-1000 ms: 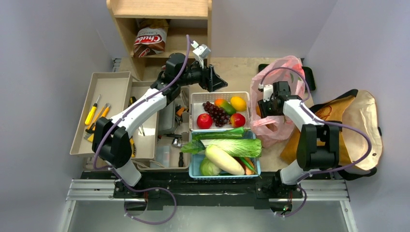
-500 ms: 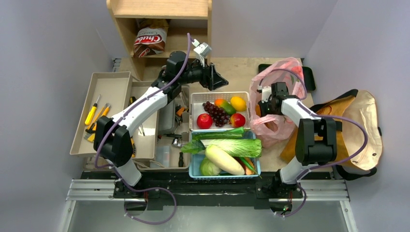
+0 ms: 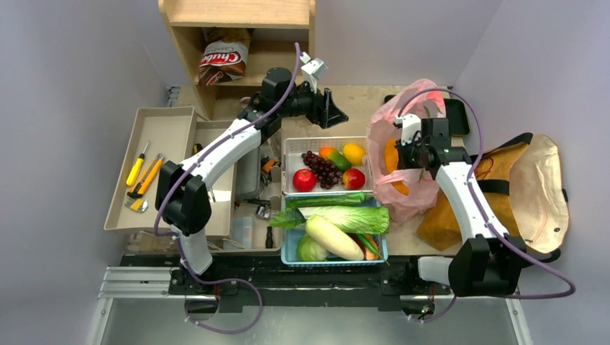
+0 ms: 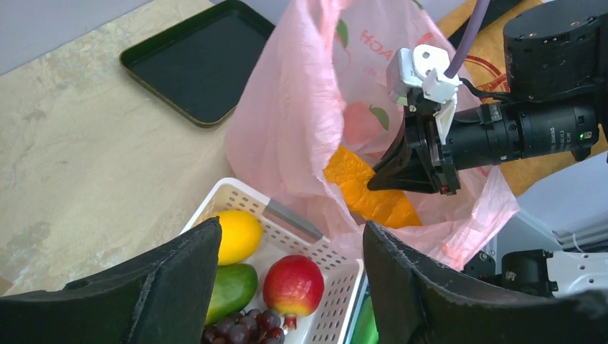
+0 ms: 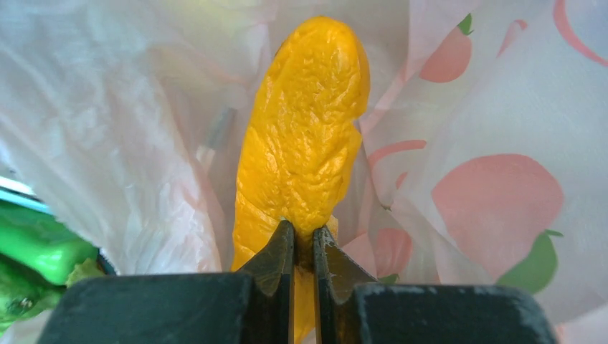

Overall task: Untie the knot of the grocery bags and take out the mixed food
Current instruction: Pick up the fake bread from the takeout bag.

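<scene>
Legibly, "Chubs" on shelved bag (image 3: 224,61)

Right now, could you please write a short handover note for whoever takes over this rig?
Left end effector: open, empty, hovering beyond the white basket.
Right end effector: shut on an orange piece inside the pink bag.
Done: the pink bag's mouth is open; fruit lies in the white basket, vegetables in the blue basket.
Left: lift the orange piece out and set it down, then check the pink bag for more. The brown cloth bag is beside it; its contents cannot be seen.
</scene>
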You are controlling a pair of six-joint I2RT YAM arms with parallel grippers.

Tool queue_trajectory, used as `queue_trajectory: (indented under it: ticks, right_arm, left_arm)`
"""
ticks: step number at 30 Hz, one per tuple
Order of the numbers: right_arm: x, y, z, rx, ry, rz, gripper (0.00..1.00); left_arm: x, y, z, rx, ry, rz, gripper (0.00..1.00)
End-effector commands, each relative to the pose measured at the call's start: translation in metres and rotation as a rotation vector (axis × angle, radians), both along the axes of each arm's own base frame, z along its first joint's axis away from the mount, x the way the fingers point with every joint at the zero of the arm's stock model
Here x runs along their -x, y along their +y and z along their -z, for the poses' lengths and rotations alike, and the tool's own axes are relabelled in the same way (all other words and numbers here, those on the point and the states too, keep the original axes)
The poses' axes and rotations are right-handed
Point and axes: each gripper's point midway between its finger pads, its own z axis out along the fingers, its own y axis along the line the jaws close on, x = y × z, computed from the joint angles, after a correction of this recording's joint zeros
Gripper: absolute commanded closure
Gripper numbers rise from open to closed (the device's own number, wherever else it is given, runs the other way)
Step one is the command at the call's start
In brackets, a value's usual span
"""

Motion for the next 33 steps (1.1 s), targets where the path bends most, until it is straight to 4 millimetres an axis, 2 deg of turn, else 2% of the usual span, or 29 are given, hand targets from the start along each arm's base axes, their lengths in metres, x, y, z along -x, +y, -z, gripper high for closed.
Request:
queue_trajectory:
  ticks: [1, 5, 8, 11, 15, 17, 20, 25, 28, 33]
  right_arm:
    - [0.008, 0.002, -0.030, 0.004, -0.048, -0.046, 1.00]
    - [0.014, 0.006, -0.055, -0.010, -0.122, -0.070, 1.00]
    - [0.018, 0.009, -0.073, -0.014, -0.173, -0.094, 1.00]
    - [0.020, 0.012, -0.091, -0.018, -0.238, -0.116, 1.00]
    - [0.018, 0.014, -0.119, -0.029, -0.323, -0.122, 1.00]
    - [0.015, 0.014, -0.132, -0.037, -0.363, -0.109, 1.00]
    - [0.006, 0.016, -0.158, -0.059, -0.448, -0.087, 1.00]
    - [-0.007, 0.018, -0.205, -0.113, -0.561, -0.046, 1.00]
    - [-0.014, 0.021, -0.237, -0.162, -0.633, -0.021, 1.00]
    - [-0.027, 0.030, -0.288, -0.282, -0.717, 0.016, 1.00]
  left_arm:
    - [0.014, -0.021, -0.037, 0.052, -0.106, 0.079, 0.29]
    - [0.031, -0.050, -0.059, 0.115, -0.122, 0.183, 0.22]
    - [0.033, -0.075, -0.056, 0.097, -0.133, 0.198, 0.18]
    - [0.016, -0.093, -0.032, 0.033, -0.088, 0.141, 0.19]
    - [-0.022, -0.098, -0.005, -0.028, -0.070, 0.018, 0.24]
    - [-0.025, -0.100, 0.012, -0.071, -0.079, 0.013, 0.27]
    - [-0.019, -0.100, 0.041, -0.128, -0.028, 0.032, 0.31]
    - [-0.001, -0.096, 0.076, -0.185, 0.016, 0.063, 0.45]
    - [0.012, -0.096, 0.083, -0.186, 0.012, 0.103, 0.62]
    - [0.020, -0.095, 0.092, -0.201, 0.011, 0.130, 0.94]
